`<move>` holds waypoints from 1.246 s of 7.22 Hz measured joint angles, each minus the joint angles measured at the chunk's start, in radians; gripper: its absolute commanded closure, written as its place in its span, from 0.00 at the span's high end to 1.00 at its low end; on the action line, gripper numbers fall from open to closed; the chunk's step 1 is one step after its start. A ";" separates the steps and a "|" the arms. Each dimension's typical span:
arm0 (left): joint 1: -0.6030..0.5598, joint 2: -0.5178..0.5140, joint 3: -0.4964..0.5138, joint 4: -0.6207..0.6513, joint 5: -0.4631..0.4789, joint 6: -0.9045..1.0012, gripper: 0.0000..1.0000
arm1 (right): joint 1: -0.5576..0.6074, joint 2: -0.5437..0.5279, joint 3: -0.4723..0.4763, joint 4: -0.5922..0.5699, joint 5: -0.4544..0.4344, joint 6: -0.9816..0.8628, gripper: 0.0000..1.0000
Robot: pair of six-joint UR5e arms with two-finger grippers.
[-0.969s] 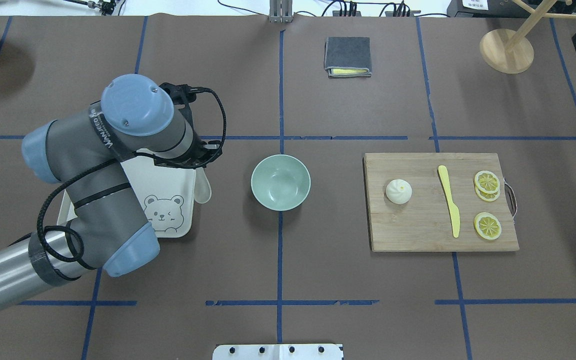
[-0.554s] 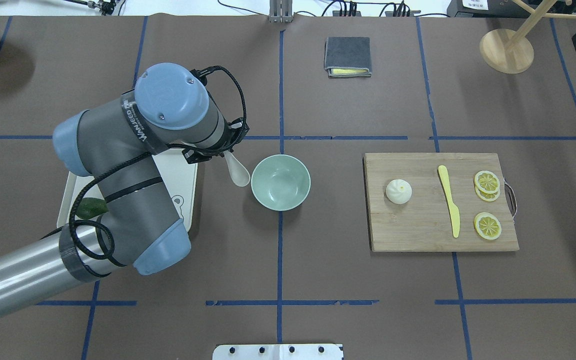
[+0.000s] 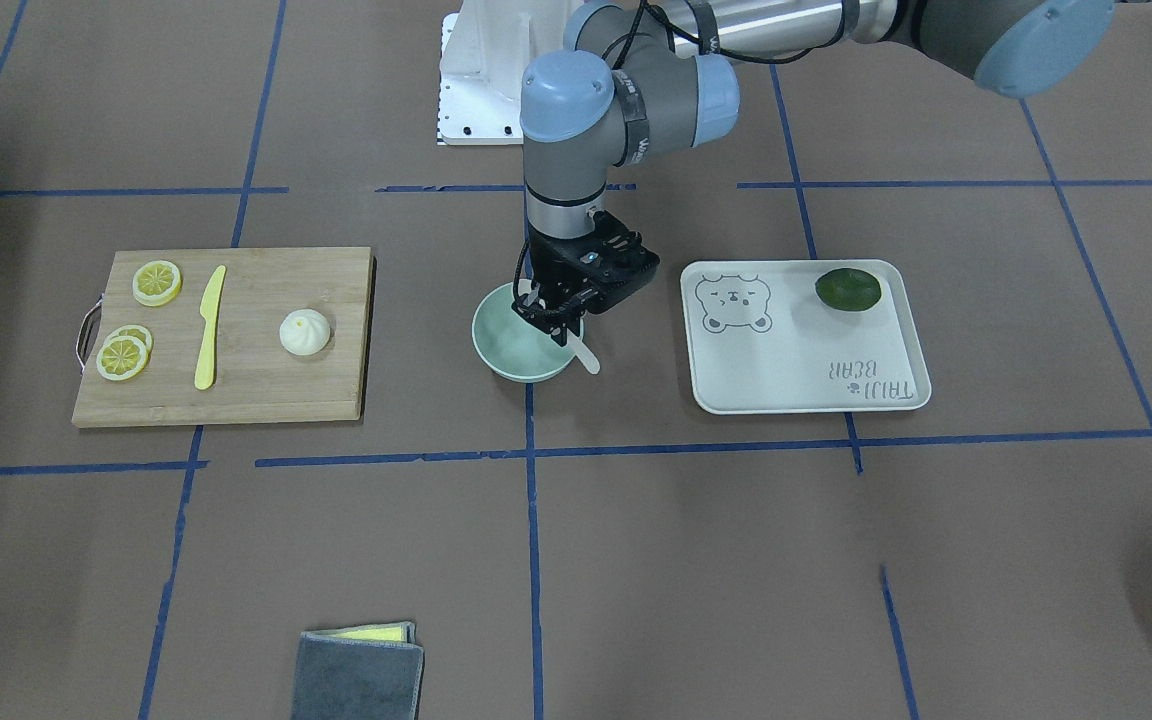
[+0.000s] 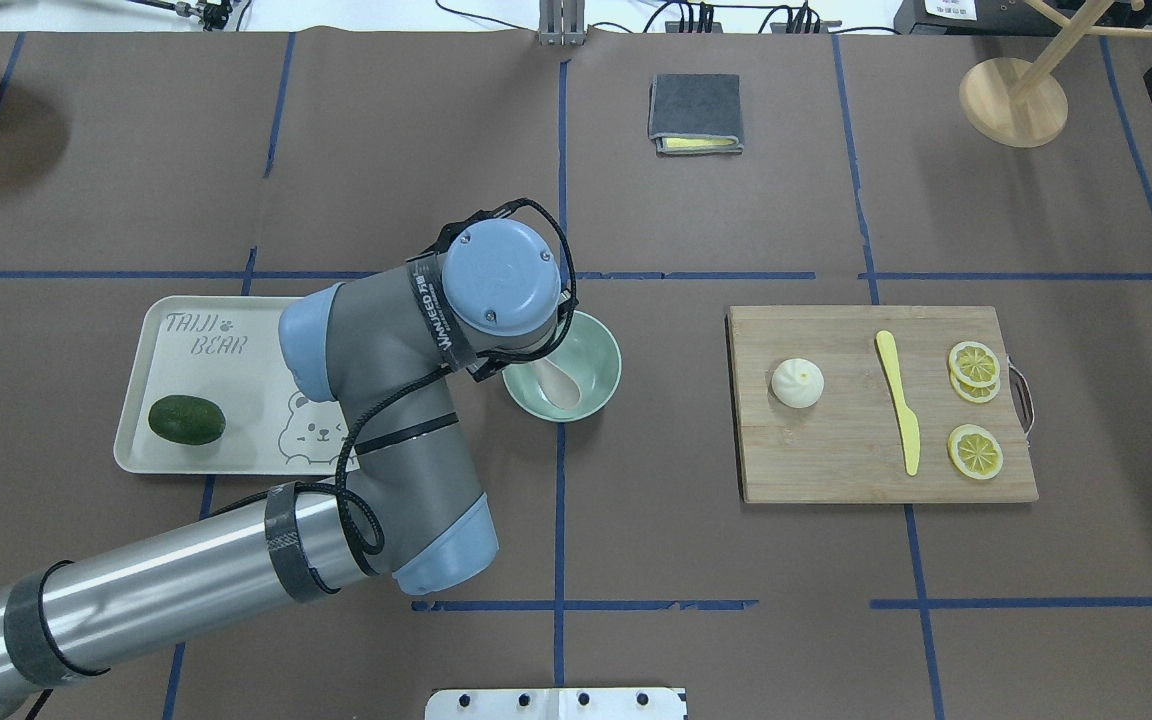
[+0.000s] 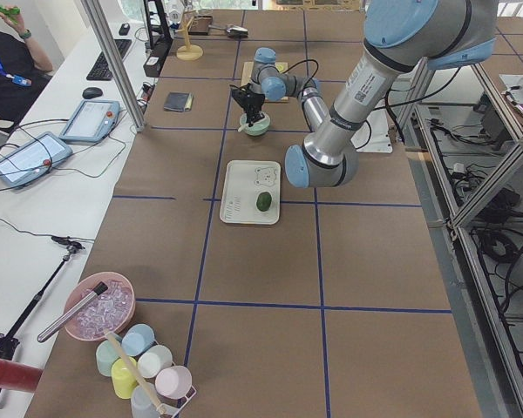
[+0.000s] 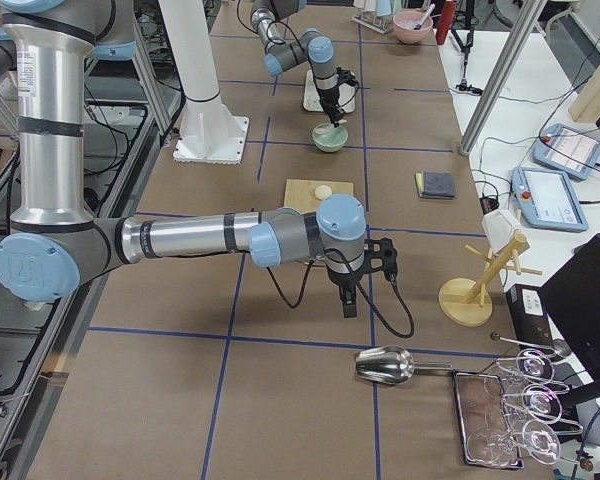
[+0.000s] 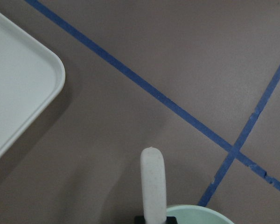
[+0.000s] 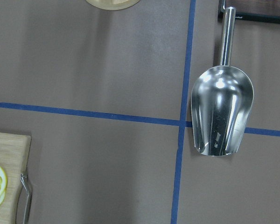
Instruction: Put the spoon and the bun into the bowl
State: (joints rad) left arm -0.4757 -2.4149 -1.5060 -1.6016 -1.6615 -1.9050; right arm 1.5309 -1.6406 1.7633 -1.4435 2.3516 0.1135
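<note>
One spoon [image 4: 561, 385] in the left hand [image 3: 555, 323], scoop over the bowl [image 4: 608, 350].

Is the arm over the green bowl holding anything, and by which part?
The left gripper grips the spoon partway along its handle, scoop end over the bowl.

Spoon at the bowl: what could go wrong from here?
The spoon, held by the left fingers, has its handle jutting past the rim of the bowl; released, it may tip out. The bun sits on the cutting board, and the left arm over the bowl could block its delivery.
</note>
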 measured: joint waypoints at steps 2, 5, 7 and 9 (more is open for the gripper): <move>0.010 -0.005 0.011 -0.005 0.011 0.014 0.51 | 0.000 -0.002 0.001 0.000 0.000 0.000 1.00; 0.011 -0.002 -0.002 -0.006 0.013 0.072 1.00 | 0.000 -0.002 0.000 0.000 0.000 0.000 1.00; 0.002 0.049 -0.098 0.003 -0.001 0.236 1.00 | -0.001 0.000 0.006 0.001 0.000 0.002 1.00; -0.048 0.131 -0.234 0.072 -0.064 0.533 1.00 | -0.004 0.003 0.024 0.035 0.002 0.001 1.00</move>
State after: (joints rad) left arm -0.5241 -2.2841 -1.7400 -1.5300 -1.7254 -1.3716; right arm 1.5265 -1.6374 1.7870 -1.4080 2.3540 0.1145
